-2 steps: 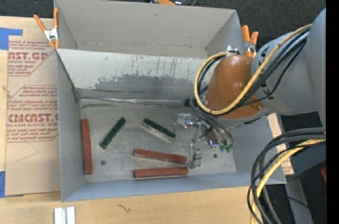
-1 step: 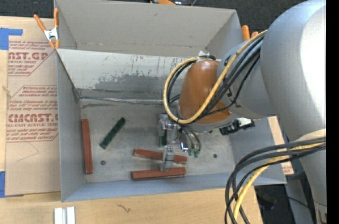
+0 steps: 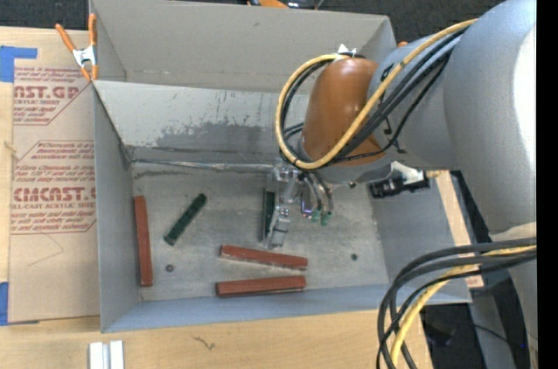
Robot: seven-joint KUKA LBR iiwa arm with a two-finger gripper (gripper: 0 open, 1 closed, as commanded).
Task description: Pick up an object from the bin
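Observation:
My gripper [image 3: 295,206] hangs low over the bin floor, right of the middle, under the arm's orange cover. A dark green bar [image 3: 268,215] stands roughly lengthwise right against the gripper's left side; whether it is held I cannot tell. Just in front of the gripper lies a red-brown stick [image 3: 262,257], slightly slanted, and a second red-brown stick [image 3: 261,285] rests along the bin's front wall.
A second dark green bar [image 3: 186,218] lies slanted on the floor left of the middle. A third red-brown stick [image 3: 141,241] runs along the left wall. The arm and its yellow and black cables cover the bin's right side.

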